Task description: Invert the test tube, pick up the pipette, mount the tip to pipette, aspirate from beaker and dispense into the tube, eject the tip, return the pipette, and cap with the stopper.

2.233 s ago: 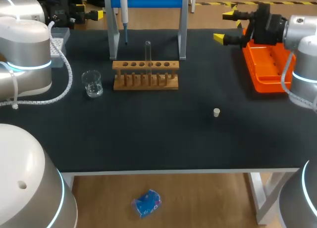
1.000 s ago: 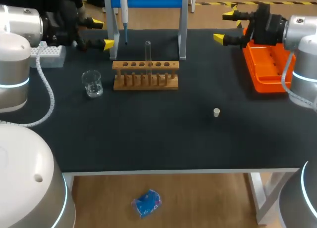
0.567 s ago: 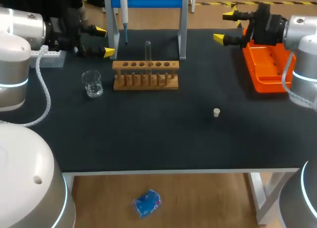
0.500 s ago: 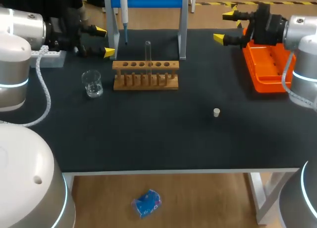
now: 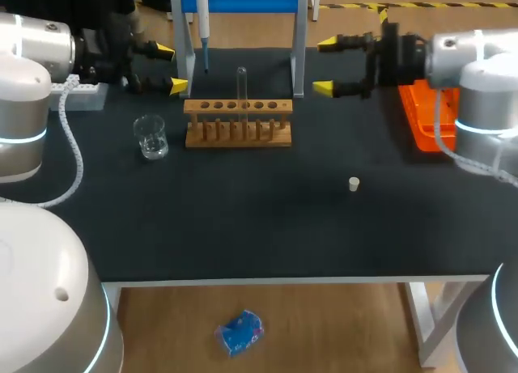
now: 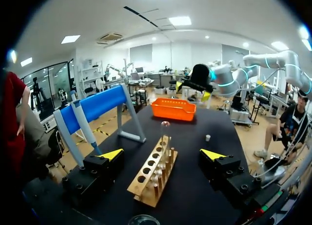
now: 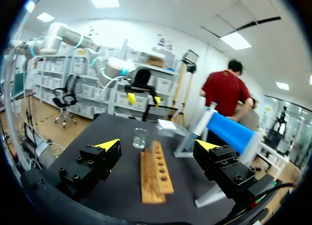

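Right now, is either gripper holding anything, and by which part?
Nothing is held: the left gripper and the right gripper both stand open and empty.

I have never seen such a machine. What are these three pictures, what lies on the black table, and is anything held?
These are two robot arms at a table. One picture looks down from above and behind them; each round picture comes from a camera on one arm's wrist. The left gripper and right gripper, yellow-tipped, are open and hold nothing. On the table: a wooden rack with one test tube, a beaker, a small stopper, an orange tray. A pipette hangs on the stand behind the rack.
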You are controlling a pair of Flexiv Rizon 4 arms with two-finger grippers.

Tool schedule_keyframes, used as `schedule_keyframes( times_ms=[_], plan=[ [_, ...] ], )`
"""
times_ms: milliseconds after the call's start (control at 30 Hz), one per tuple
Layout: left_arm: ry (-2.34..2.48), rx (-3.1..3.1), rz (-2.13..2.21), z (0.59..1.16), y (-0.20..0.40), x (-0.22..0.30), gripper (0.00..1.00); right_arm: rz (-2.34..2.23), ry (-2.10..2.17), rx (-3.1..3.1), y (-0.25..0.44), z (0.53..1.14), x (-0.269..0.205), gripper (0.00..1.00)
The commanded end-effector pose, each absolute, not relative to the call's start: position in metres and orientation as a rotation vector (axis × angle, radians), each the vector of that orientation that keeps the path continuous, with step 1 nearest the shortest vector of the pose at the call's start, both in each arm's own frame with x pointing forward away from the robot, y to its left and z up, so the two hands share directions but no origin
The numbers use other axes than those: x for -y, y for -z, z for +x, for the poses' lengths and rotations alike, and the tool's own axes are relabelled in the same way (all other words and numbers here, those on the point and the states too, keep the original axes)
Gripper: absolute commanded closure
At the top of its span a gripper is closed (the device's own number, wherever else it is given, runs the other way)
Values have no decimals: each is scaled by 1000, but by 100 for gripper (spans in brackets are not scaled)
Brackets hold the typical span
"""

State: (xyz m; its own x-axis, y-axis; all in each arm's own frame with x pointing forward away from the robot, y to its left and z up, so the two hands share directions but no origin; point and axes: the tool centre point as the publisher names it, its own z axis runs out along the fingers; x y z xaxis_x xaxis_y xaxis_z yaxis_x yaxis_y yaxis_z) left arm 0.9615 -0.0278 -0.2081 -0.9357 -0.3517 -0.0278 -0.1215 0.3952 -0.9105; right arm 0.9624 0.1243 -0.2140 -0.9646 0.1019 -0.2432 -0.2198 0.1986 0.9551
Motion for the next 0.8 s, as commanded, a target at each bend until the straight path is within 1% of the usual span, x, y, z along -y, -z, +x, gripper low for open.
schedule_keyframes(
  times_ms=[33, 133, 633, 800],
  plan=[
    [1560, -2433, -422, 961, 208, 28, 0, -205, -1920, -2227, 235, 977, -162, 0],
    [1560, -2433, -422, 961, 208, 28, 0, -191, -1936, -2255, 241, 976, -175, 0],
    [1560, -2433, -422, 961, 208, 28, 0, -191, -1936, -2255, 241, 976, -175, 0],
    [1560, -2433, -422, 961, 208, 28, 0, -183, -1992, -2211, 251, 981, -177, 0]
  ],
)
